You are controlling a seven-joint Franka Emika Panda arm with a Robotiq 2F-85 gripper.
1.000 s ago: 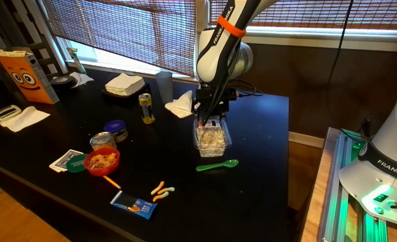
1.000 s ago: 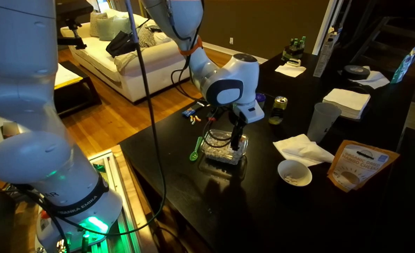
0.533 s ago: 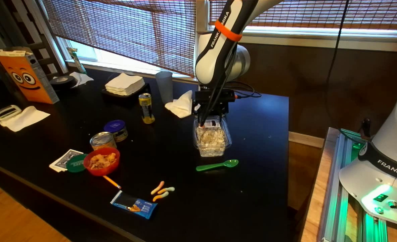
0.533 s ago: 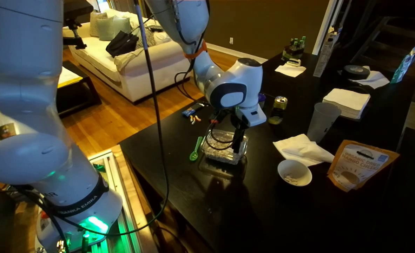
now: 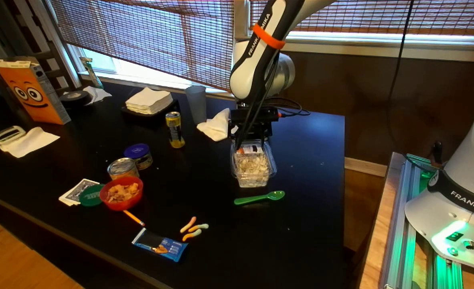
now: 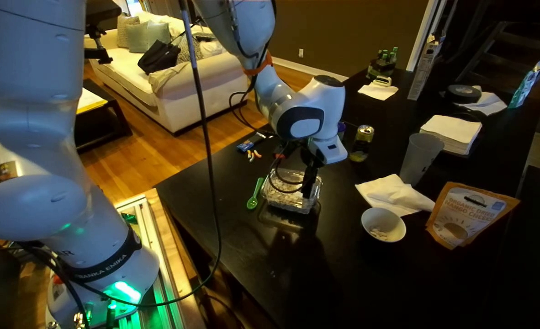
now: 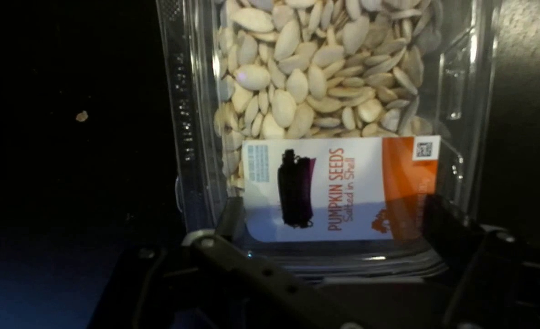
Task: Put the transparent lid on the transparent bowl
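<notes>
The transparent bowl [image 5: 254,180] stands on the dark table, filled with pale seeds; it shows in both exterior views [image 6: 283,201] and the wrist view [image 7: 464,87]. A clear surface with a white and orange "Pumpkin Seeds" label lies over the seeds. It looks like the transparent lid [image 7: 357,183], but its outline merges with the bowl's rim and I cannot tell how it sits. My gripper [image 5: 250,144] is open over the bowl's window-side end. In the wrist view its fingertips [image 7: 336,210] are spread either side of the label, with nothing seen pinched between them.
A green spoon [image 5: 260,198] lies beside the bowl. A crumpled napkin [image 5: 216,125], a grey cup [image 5: 197,104] and a can [image 5: 175,129] stand towards the window. A white bowl [image 6: 383,225] and a mango pouch [image 6: 468,214] are nearby. Black cables [image 6: 277,185] hang by the gripper.
The gripper has barely moved, but more of the label shows. The bowl has not visibly moved.
</notes>
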